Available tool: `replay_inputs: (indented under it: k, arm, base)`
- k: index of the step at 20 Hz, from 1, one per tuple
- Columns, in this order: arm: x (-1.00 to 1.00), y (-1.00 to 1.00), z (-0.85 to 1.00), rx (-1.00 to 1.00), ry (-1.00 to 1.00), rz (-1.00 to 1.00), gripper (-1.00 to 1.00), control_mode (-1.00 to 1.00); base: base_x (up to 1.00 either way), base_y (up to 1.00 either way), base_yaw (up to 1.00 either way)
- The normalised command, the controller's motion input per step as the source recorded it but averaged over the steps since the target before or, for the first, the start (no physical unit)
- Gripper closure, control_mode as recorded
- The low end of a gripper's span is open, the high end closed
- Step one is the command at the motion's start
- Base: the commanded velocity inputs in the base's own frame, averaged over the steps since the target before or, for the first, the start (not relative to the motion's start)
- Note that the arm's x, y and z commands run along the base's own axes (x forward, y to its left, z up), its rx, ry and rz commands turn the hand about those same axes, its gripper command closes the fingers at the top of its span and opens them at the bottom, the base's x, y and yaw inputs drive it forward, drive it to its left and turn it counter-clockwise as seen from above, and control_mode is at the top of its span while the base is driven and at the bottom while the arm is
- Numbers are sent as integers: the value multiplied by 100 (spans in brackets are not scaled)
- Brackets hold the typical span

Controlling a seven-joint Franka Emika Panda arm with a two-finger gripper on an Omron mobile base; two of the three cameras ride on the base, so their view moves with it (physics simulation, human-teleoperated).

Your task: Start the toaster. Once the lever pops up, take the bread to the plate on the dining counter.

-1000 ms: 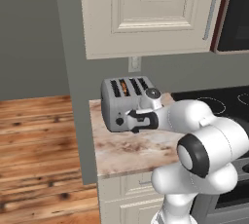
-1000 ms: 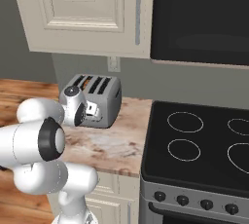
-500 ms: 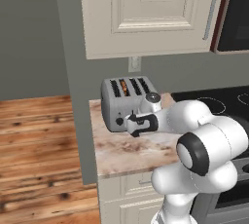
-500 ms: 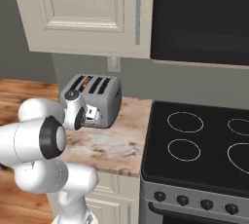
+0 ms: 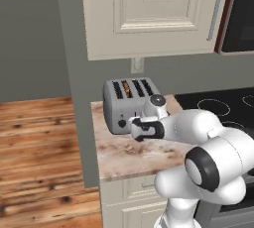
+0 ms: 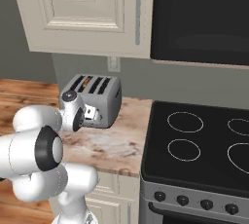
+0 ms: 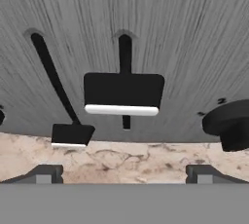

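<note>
Hand view faces the toaster (image 7: 146, 18) front, a lever (image 7: 123, 95) ahead of and above the spread fingers of the gripper (image 7: 124, 173), placed too low to push it down; bread (image 5: 126, 88) sits slotted.

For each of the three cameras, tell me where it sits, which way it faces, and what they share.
Left base view: behind the arm, on its left, looking forward and down at the toaster; white arm at lower right, hand at the toaster's front.
Right base view: behind, on its right; same toaster, stovetop; arm at lower left.
Hand view: on the hand, close to the toaster's front, facing a lever; fingertips apart.
Shared: the toaster on the marbled counter.
</note>
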Motion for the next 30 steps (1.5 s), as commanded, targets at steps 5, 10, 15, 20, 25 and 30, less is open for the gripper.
replay_inputs:
  k: [5,10,15,20,25,30]
  arm:
    - [-8,0,26,0,-12,0,-100,-100]
    - [-5,0,27,0,-18,0,-100,-100]
    - [-9,0,24,0,-19,0,-100,-100]
    - [-12,0,25,0,-12,0,-100,-100]
    - [-3,0,32,0,-7,0,-100,-100]
    - [0,0,30,0,-5,0,-100,-100]
  base:
    - [0,0,0]
    - [0,0,0]
    - [0,0,0]
    - [0,0,0]
    - [0,0,0]
    - [0,0,0]
